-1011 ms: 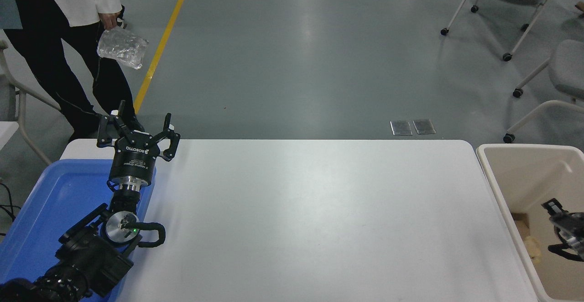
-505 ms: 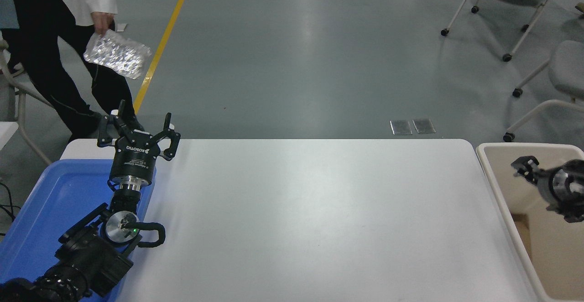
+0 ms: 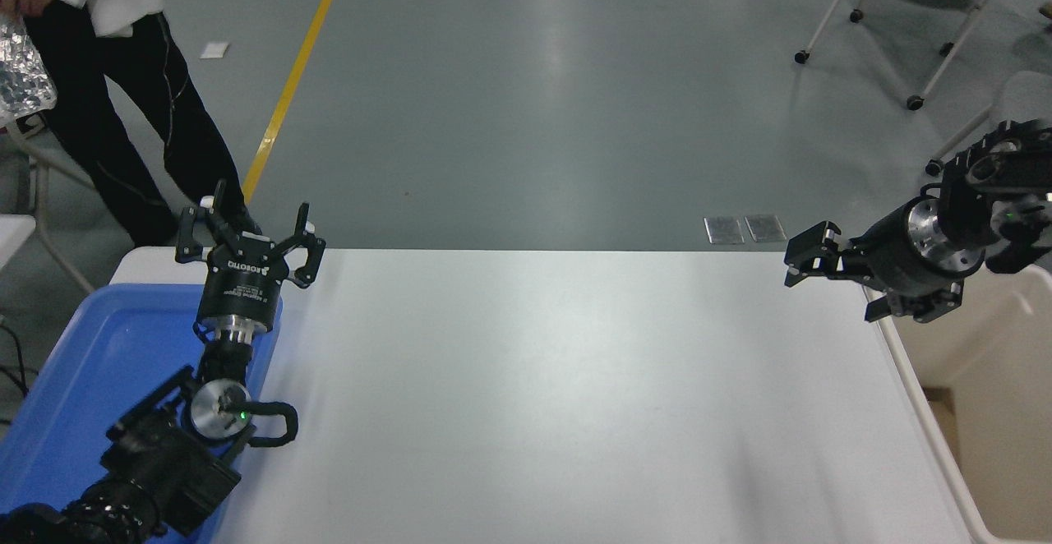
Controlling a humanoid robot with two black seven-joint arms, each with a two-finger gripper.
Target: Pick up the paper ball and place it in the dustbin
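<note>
The beige dustbin (image 3: pixel 1011 412) stands off the table's right edge. The paper ball does not show; only a tan patch (image 3: pixel 941 403) is visible low inside the bin. My right gripper (image 3: pixel 814 263) is open and empty. It is raised above the table's far right corner, beside the bin's rim, and points almost straight down. My left gripper (image 3: pixel 246 230) is open and empty, parked about level, pointing away, at the table's far left over the blue tray's edge.
A shallow blue tray (image 3: pixel 74 363) lies at the left under the left arm. A person (image 3: pixel 123 76) stands at the far left holding a clear crinkled plastic bag (image 3: pixel 20 67). Wheeled chairs (image 3: pixel 920 26) stand at the far right.
My right gripper rose out of the dustbin and moved left and away, to above the table's far right corner. The person walked left with the plastic bag. The left arm has not moved.
</note>
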